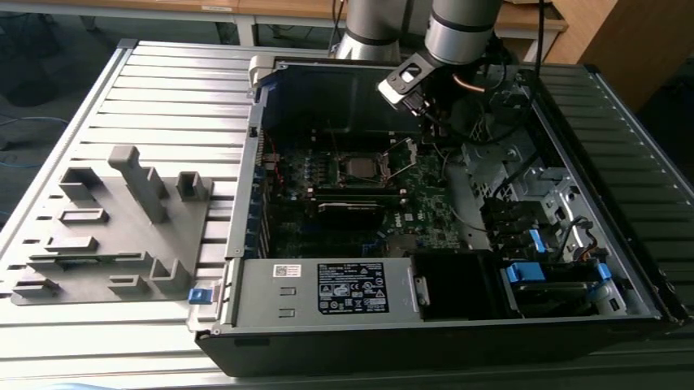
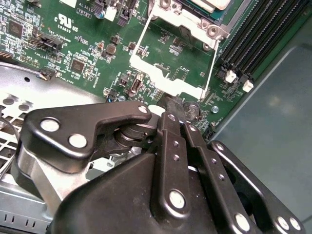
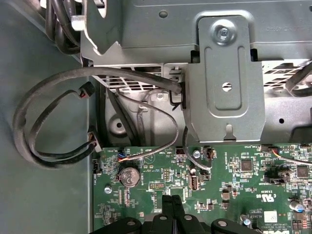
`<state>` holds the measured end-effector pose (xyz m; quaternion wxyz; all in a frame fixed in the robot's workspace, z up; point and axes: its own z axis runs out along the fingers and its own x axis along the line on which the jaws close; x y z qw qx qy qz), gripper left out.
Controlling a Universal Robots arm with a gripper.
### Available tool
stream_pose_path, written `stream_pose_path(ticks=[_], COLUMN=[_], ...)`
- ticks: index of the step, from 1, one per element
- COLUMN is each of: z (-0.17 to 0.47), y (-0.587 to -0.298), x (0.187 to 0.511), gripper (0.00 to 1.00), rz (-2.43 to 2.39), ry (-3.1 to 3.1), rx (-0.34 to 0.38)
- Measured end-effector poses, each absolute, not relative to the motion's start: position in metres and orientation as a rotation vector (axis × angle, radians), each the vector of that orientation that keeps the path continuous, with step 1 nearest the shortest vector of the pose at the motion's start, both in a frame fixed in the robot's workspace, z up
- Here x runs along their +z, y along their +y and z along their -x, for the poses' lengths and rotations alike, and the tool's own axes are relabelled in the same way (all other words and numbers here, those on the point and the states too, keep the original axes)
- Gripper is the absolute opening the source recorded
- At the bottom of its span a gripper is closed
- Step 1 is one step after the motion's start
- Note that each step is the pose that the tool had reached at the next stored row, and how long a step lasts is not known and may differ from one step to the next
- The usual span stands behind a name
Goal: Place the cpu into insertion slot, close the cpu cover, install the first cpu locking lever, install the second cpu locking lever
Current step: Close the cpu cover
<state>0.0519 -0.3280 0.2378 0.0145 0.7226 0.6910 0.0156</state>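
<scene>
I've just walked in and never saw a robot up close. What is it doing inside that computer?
A robot arm reaches into an open computer case that lies on a slatted table. The cpu already sits in the insertion slot on the green board. The cpu cover, a silver frame, stands flipped open beside it. The gripper, fingers together, has its tip right at the cover's free edge. I cannot tell if they touch.

This was a robotics lab or workshop. A ribbed metal counter (image 1: 162, 89) carried an opened computer case (image 1: 434, 351) and a grey moulded parts fixture (image 1: 109, 219). A robot arm (image 1: 461, 24) reached over them, and wooden desks (image 1: 292, 8) stood behind.
</scene>
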Motion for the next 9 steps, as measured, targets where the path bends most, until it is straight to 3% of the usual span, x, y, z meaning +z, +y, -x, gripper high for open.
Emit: stream_pose_path(ticks=[9], z=[-0.0519], y=[-0.3298], x=[0.2372], gripper=[0.11], rz=[-2.249], ry=[2.151], rx=[0.048])
